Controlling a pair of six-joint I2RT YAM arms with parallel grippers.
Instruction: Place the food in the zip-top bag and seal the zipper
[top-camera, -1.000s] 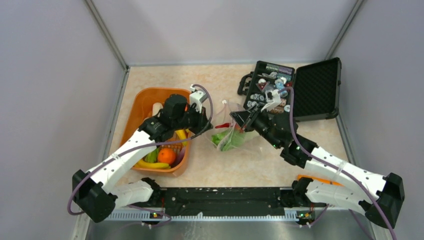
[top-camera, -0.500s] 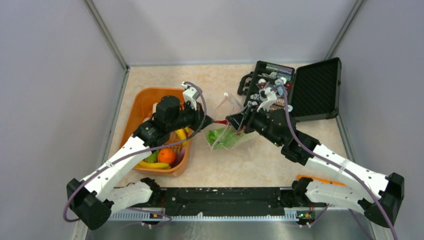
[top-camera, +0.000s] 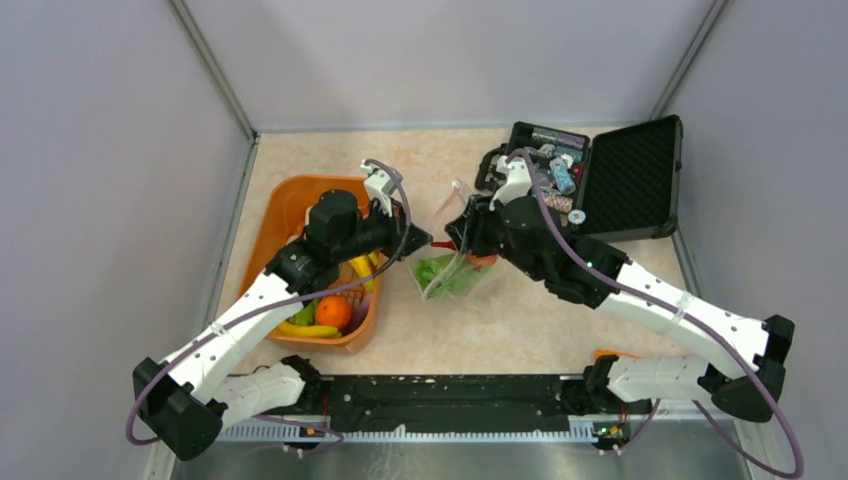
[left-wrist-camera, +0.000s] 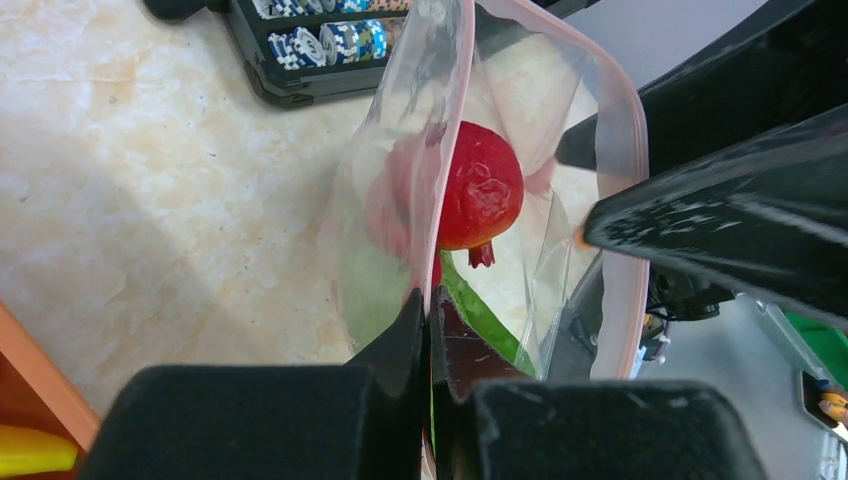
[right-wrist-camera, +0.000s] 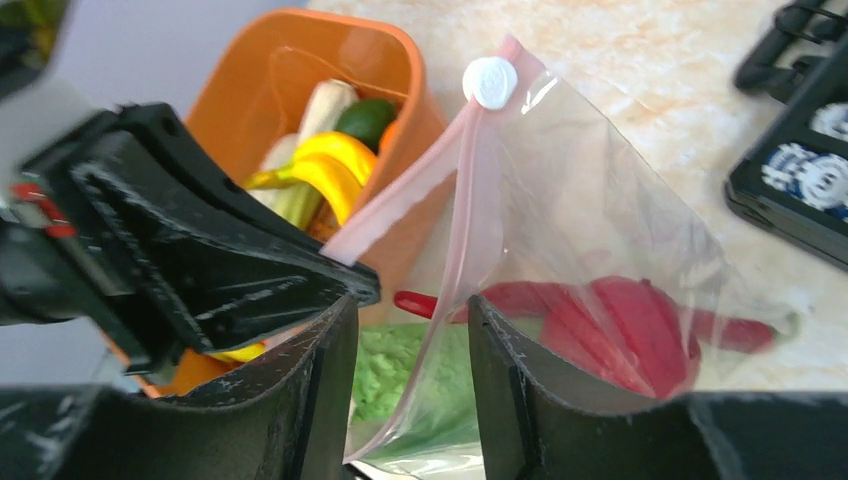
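Observation:
The clear zip-top bag lies between the arms, its mouth lifted. My left gripper is shut on the bag's mouth edge, seen from above at the left gripper. Inside the bag are a red fruit, red pieces and a green piece. My right gripper is open, its jaws either side of the pink zipper without pinching it. The white slider sits at the strip's far end. More food, an orange and bananas, lies in the tub.
The orange tub stands left of the bag, under my left arm. An open black case with small chips stands at the back right. Grey walls close in the table on three sides.
My right gripper has opened and turned at the bag's mouth. My left gripper has closed fully on the bag's edge and raised it a little.

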